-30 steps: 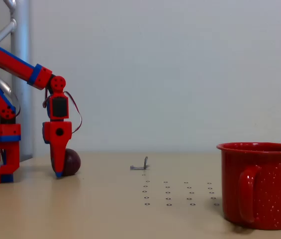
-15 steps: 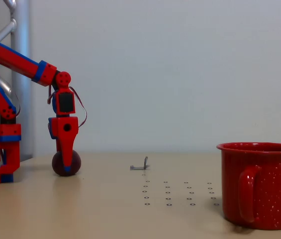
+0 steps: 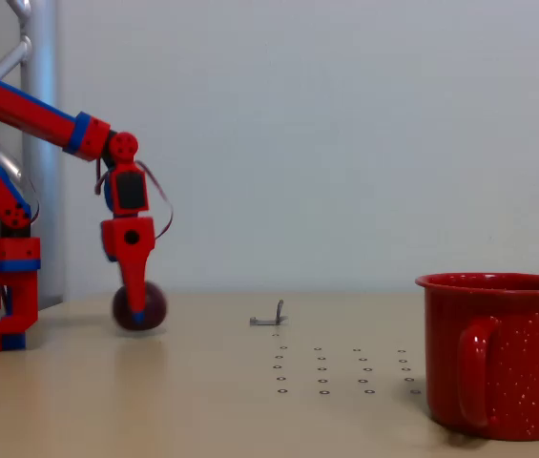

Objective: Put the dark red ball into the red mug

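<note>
I find no writing, label, brand, number or sign that I can read anywhere here, not even on the red mug (image 3: 498, 355).

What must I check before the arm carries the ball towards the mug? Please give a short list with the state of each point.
1. Dark red ball held in the end effector: ok.
2. Ball off the table: looks just lifted, ok.
3. Grip firm enough: cannot tell.
4. Red mug upright, mouth up: ok.
5. Path to the mug: a small metal piece lies low; ok if lifted higher.
6. Mug empty: cannot tell.
</note>
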Robot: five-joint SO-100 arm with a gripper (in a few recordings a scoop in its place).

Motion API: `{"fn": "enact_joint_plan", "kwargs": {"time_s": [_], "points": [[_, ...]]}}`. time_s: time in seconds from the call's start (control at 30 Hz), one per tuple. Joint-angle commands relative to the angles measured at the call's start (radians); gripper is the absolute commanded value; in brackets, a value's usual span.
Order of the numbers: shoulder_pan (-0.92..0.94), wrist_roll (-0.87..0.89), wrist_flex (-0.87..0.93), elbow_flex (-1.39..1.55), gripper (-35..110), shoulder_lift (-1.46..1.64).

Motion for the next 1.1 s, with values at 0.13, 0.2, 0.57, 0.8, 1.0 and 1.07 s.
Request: {"fn": "enact_joint_plan", "kwargs": {"time_s": [0.13,0.2,0.57,0.8,1.0,1.07], "points": [[0.005,0.137,0.003,-0.161,22,0.098],[0.026,0.164,0.003,-0.219,22,0.092],[0.27,0.147,-0.086,-0.594,22,-0.112],[0.405,0.133,-0.1,-0.897,23,-0.288],[0.509,0.095,-0.112,-1.137,23,-0.44],[0.538,0.083,-0.127,-1.193,23,-0.482]]}}
